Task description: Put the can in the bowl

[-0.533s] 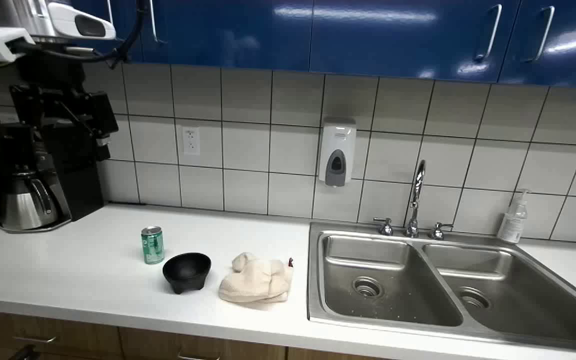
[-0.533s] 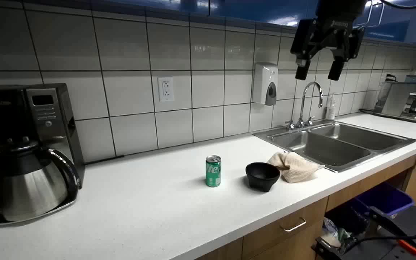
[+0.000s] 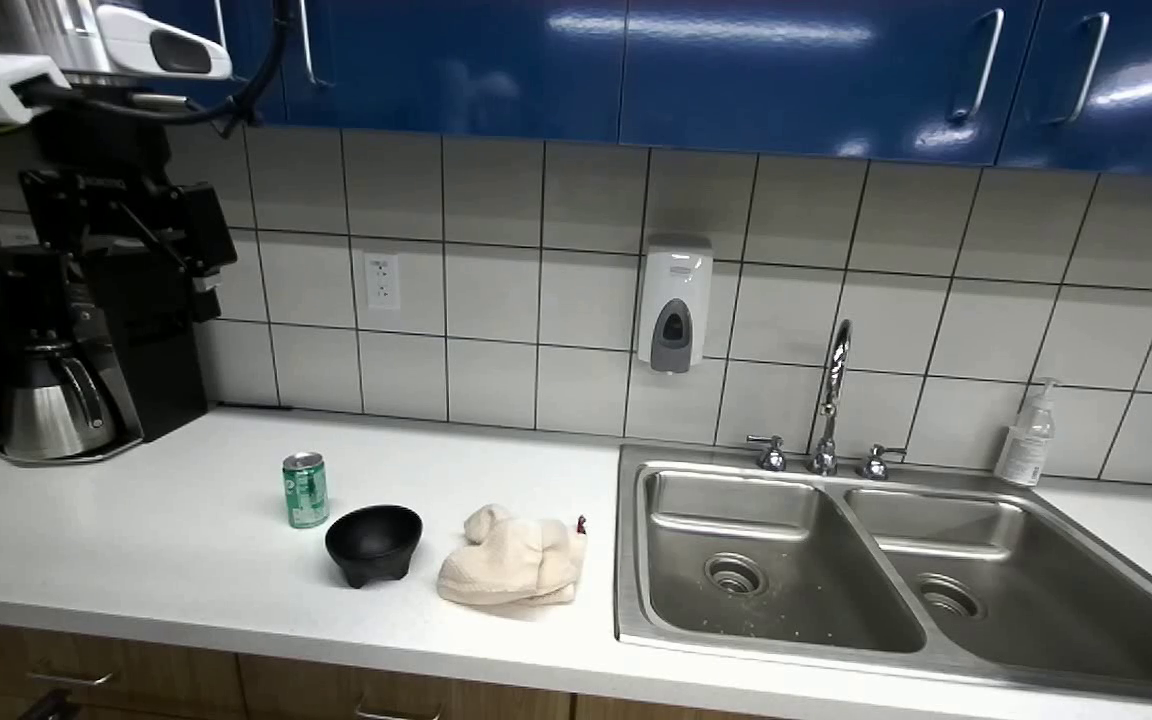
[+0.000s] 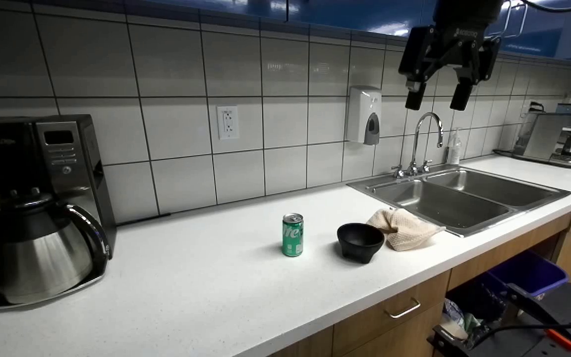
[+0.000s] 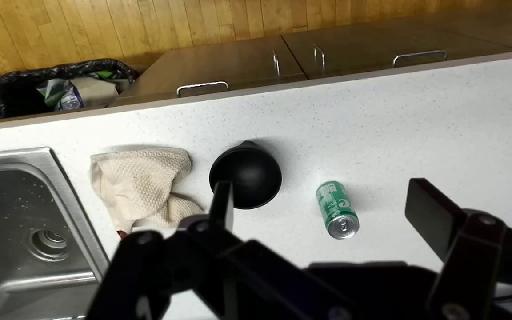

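Observation:
A green can with a silver top stands upright on the white counter, in both exterior views [image 3: 306, 492] [image 4: 293, 235] and the wrist view [image 5: 332, 202]. A small black bowl stands beside it, apart from it, in both exterior views [image 3: 373, 545] [image 4: 360, 244] and the wrist view [image 5: 254, 173]. Its inside looks empty. My gripper [image 4: 437, 102] is high above the counter, fingers pointing down, open with nothing between them. In the wrist view [image 5: 322, 186] the can appears between the fingertips, well below them, and the left fingertip covers a bit of the bowl.
A beige cloth [image 4: 404, 230] lies next to the bowl, on the side towards the metal double sink [image 3: 630, 540]. The sink has a tall faucet [image 3: 833, 390]. A coffee maker with a steel carafe [image 4: 42, 253] stands at the counter's other end. Blue cabinets [image 3: 456, 60] hang above.

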You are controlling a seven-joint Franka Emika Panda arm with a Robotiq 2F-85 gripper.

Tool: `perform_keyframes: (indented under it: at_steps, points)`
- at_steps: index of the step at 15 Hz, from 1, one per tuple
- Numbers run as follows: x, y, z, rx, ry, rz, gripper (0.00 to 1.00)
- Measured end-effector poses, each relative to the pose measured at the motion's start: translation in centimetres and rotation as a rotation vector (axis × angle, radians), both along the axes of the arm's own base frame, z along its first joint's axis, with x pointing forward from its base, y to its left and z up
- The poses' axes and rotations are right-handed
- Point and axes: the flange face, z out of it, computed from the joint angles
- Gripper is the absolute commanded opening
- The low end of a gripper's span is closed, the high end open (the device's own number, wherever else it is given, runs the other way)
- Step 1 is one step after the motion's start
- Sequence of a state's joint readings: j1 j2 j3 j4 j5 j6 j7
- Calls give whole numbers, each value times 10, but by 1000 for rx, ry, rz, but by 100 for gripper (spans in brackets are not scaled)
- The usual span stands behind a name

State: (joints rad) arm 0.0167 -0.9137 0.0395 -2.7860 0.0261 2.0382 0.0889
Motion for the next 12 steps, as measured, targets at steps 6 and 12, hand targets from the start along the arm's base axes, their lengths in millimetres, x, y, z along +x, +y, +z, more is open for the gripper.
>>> perform_keyframes:
  at_steps: [6,12]
  points:
    - [1,5,-1,-11,3,12,100]
    - [11,45,-7,-90,-53,79,100]
